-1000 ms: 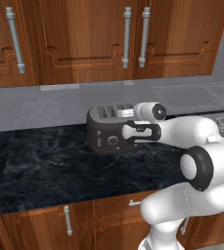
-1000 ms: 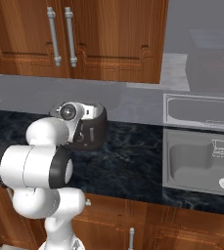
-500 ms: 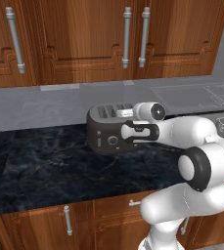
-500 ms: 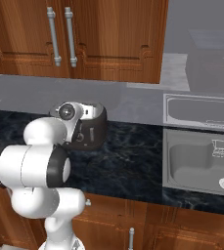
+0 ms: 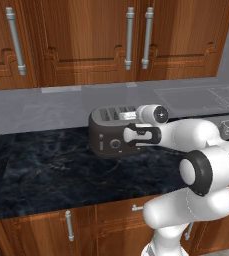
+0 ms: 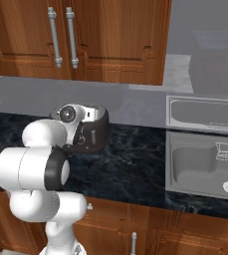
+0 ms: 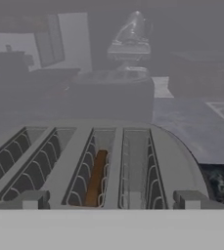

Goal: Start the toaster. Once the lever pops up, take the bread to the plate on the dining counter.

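My gripper [image 5: 132,135], jaws apart, empty, hovers at squat dark grey four-slot toaster [image 5: 111,135] front; thin brown bread slice [image 7: 95,178] sunk in slot, just ahead-below, lengthwise away.

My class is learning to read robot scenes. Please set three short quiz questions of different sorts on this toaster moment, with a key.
1. True or false: the bread sits in a slot of the toaster.
2. Counting from the left in the hand view, which slot holds it?
3. The end effector is: A) open over the toaster, B) shut on the bread, C) above the sink.

Key: 1 true; 2 third; 3 A.
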